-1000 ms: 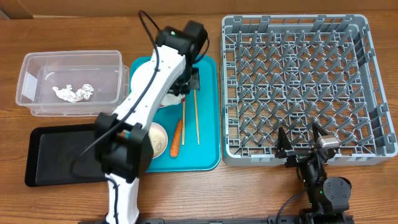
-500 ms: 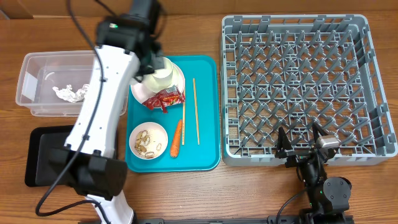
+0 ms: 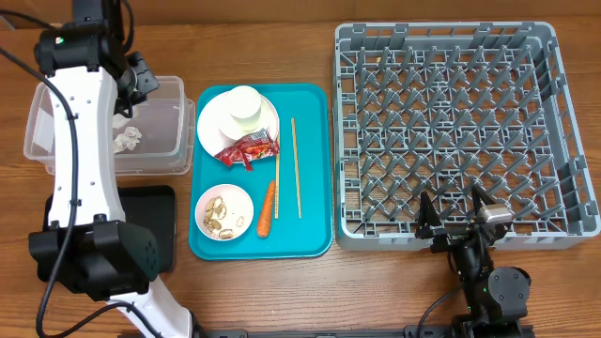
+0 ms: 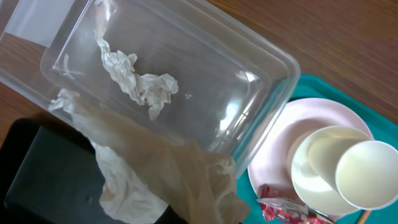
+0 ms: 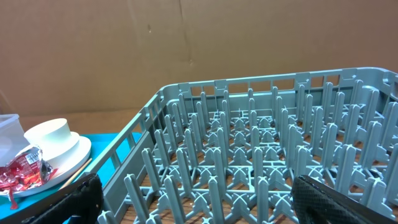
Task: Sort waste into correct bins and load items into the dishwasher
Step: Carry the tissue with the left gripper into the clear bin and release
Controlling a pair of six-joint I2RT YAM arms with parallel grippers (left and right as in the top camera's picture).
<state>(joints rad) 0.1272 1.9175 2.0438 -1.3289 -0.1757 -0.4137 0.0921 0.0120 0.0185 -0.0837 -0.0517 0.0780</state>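
No legible text anywhere, print on red wrapper [image 3: 249, 148] unreadable

Grey dish rack [image 5: 261, 155] fills the view; red wrapper [image 5: 18, 167] on plate [image 5: 69, 162] at left

Teal tray [image 3: 315, 174], grey latticed rack [image 3: 441, 34], red wrapper [image 3: 249, 148], orange carrot [image 3: 266, 208], white plate [image 3: 210, 129], white napkin [image 4: 134, 180].

A robot test lab: wooden table [image 3: 282, 291], cardboard backdrop [image 5: 186, 50], a staged teal tray [image 3: 315, 169] and grey dish rack [image 3: 449, 35].
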